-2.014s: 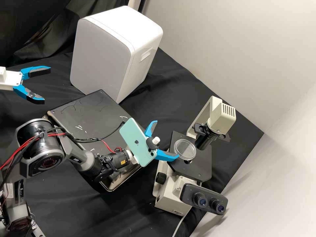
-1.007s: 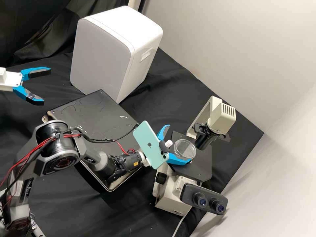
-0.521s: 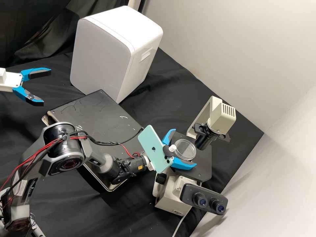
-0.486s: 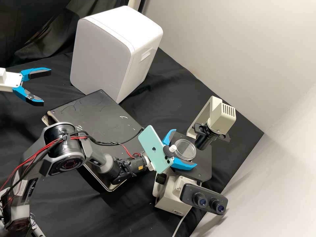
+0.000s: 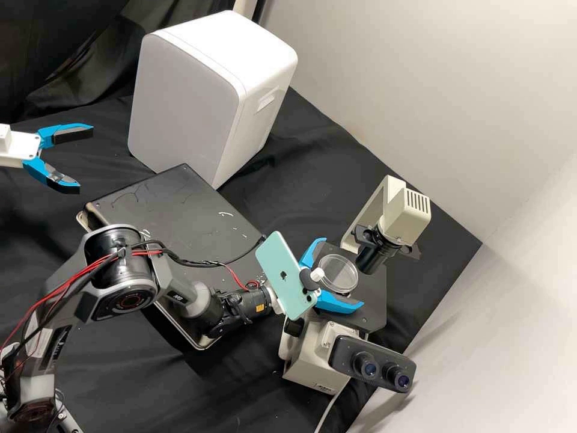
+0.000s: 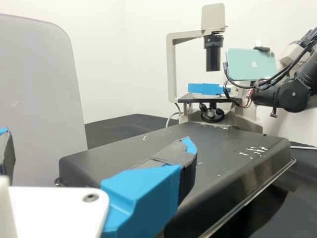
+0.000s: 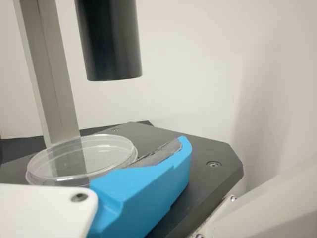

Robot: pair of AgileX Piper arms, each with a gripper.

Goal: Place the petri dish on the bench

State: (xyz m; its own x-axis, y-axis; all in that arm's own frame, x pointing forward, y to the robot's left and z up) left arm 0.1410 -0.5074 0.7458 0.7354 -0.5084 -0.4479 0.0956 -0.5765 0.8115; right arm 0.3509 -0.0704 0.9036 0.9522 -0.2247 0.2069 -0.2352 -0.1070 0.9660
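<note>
the left pincer [image 5: 83, 157] hangs over the black cloth with its 2 blue fingers spread wide, and a white box [image 5: 204, 90] and a dark tray [image 5: 168, 210] sit between it and the right pincer [image 5: 343, 273]. the right pincer is wide too, 1 finger on each side of the clear dish [image 7: 81, 157], which lies flat on the black stage [image 5: 369, 304] of the microscope [image 5: 312, 355]; whether the fingers touch the dish i cannot tell. a dark lens tube [image 7: 109, 39] hangs just above the dish, beyond the fingertips.
</note>
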